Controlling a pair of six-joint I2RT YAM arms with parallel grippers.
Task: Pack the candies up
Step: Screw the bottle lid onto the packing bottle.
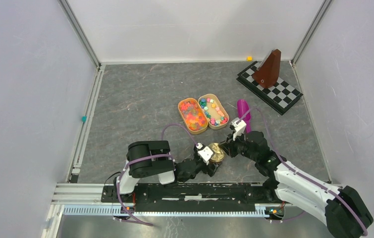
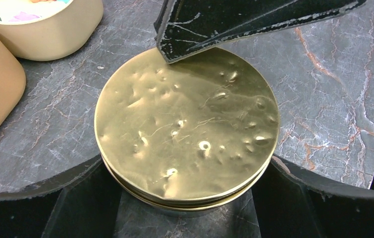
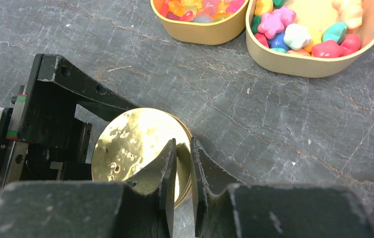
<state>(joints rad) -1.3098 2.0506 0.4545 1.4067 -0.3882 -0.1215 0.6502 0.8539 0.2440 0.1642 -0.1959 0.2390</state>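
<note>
Grey marbled tabletop (image 1: 140, 94) lay before you, walled in white on three sides. At mid-table you had two tan oval trays side by side, touching. One tray (image 1: 179, 110) was heaped with orange, red and pink gummies (image 1: 193, 115). Its neighbour (image 1: 227, 120), the one nearer the scoop (image 1: 244, 109), held the candies (image 3: 296, 35): pink, blue, green, white and yellow pieces ringed along its wall, with the tan floor bare in the middle. The purple scoop lay just beside that tray. Far back on the right, a brown pyramid (image 1: 268, 69) stood on a checkerboard (image 1: 281, 94).

Nearer your arms sat a round gold tin (image 2: 187, 129) with its lid on, the top plain and dented. Your left gripper (image 2: 187, 163) was spread wide, its fingers (image 2: 76, 198) pressed against both sides of the tin. Your right gripper (image 3: 182, 148) had its fingers (image 3: 167, 168) drawn close together astride the tin's rim, one over the lid and one outside. I cannot tell whether they were pinching it.
</note>
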